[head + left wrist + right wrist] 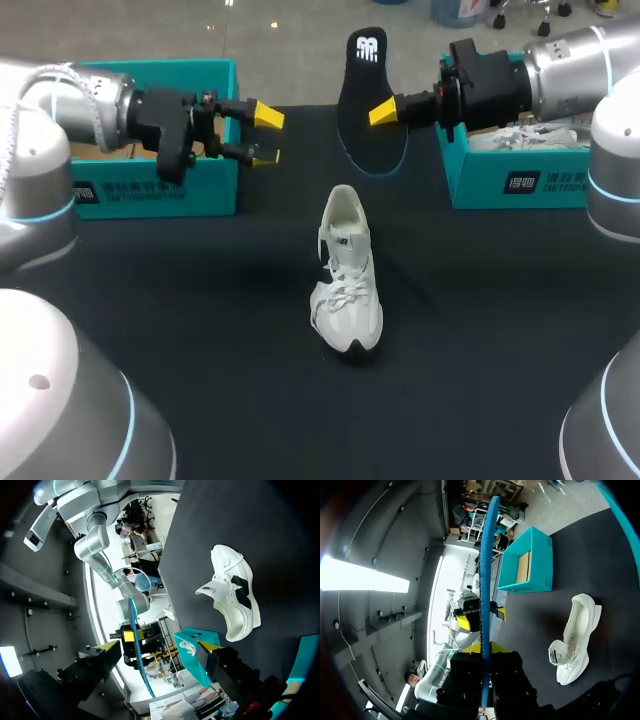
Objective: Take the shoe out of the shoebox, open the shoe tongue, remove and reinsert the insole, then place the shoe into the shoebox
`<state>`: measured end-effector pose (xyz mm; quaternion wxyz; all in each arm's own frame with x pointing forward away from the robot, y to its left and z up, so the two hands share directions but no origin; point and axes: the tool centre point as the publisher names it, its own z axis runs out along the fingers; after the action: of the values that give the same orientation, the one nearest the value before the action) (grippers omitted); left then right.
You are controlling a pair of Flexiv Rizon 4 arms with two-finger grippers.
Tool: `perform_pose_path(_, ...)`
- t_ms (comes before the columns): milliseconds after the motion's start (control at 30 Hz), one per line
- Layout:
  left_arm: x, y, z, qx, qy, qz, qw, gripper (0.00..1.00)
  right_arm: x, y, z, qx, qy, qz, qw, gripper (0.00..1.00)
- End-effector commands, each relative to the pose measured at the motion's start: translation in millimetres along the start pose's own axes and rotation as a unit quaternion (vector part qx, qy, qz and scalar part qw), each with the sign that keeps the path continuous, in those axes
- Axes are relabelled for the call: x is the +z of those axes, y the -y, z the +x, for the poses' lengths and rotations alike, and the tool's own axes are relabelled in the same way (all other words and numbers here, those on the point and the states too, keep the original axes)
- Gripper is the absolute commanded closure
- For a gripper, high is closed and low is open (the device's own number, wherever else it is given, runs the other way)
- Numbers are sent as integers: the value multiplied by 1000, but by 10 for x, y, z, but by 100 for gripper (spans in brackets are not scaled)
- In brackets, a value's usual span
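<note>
— Worktop (pixel 200 330), what's on it?
— It is a dark surface with a teal left box (pixel 160 190) at one far corner and a teal right box (pixel 510 180) at the other. The right box has something white in it, but I cannot tell what.
— Shoe?
— The white shoe (pixel 347 270) is out of both boxes. It stands on its sole in the middle, toe towards the head camera, with nothing touching it.
— Insole?
— The black insole (pixel 372 100) is out of the shoe. It is held flat off the worktop, between the boxes and beyond the shoe's heel.
— Claws?
— The right claw (pixel 385 112) is clenched on the insole's side. The left claw (pixel 262 135) is released and empty, in the air beside the left box, facing the insole.
</note>
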<state>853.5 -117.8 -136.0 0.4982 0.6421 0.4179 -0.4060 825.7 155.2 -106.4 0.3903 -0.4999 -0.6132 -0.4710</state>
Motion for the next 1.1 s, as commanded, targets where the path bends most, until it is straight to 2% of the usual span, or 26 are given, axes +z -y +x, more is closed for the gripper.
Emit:
perform_pose_path(33, -181, -28, -8, 0, -6, 44, 999, 0, -23, 30, 6, -1, 2, -2, 1000, 100)
perform_pose_path(200, -278, 41, 145, -14, -26, 80, 996, 0, -37, 42, -7, -3, 5, -5, 1000, 100)
perform_pose_path(333, -348, 94, 280, -26, -35, 100, 994, 0, -68, 54, 4, -27, 10, -29, 999, 100)
perform_pose_path(600, -589, 90, 508, -41, -61, 115, 991, 0, -51, 62, 95, -60, 12, -41, 997, 100)
perform_pose_path(833, -761, -6, 664, -50, -90, 93, 990, 0, 4, 63, 128, -69, 16, -44, 997, 100)
perform_pose_path(1100, -784, -44, 739, -49, -110, 82, 989, 0, 67, 48, 192, -84, 16, -45, 995, 100)
